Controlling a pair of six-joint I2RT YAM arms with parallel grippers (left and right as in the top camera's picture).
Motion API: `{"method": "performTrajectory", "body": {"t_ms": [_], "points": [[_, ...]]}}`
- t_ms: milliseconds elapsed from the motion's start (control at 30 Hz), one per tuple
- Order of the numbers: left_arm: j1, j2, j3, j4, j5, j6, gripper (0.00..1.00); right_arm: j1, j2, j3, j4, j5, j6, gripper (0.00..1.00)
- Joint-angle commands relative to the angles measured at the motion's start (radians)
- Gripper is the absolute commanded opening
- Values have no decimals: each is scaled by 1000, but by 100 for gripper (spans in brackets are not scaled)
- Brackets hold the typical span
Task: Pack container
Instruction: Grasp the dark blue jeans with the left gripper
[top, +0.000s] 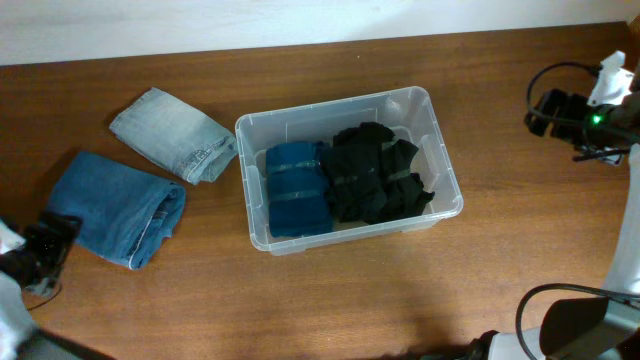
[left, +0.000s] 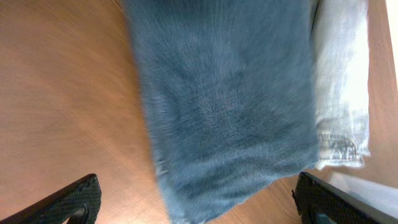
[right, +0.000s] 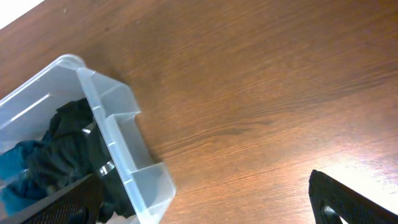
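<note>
Container (top: 340, 236), a clear plastic bin, is sitting near the middle of the wooden table (top: 400, 310), with its long sides running left to right in the overhead view. It is holding two folded pieces side by side. A dark blue garment (top: 295, 187) is lying in the container's left half. A black garment (top: 378, 175) is filling its right half, and the two are touching.

Just beside the container's far left corner, a folded pair of pale blue jeans (top: 175, 135) is lying on the wood. Farther left of the container and nearer the robot, a folded pair of mid-blue jeans (top: 120, 207) is lying close to the pale pair.

The left gripper (left: 199, 210) is hovering over the mid-blue jeans, well to the container's left. Its fingers (left: 71, 200) are standing spread wide, and the blurred wrist view is not showing whether they are touching the cloth. The right gripper (right: 211, 208) is hanging to the container's right, apart from its far right corner, with its fingers spread wide over bare wood and gripping nothing.
</note>
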Motion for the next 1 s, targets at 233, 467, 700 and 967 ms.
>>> {"method": "performTrajectory", "body": {"t_ms": [233, 467, 700, 967], "points": [[-5, 354, 9, 153, 339, 140, 99, 31, 4, -6, 2, -12, -14, 98], [-77, 430, 9, 287, 340, 138, 68, 31, 4, -6, 2, -12, -14, 98], [-109, 426, 9, 309, 340, 138, 1, 31, 4, -6, 2, -15, -18, 98], [-121, 226, 56, 158, 397, 139, 1, 31, 4, -6, 2, -15, -18, 98]]}}
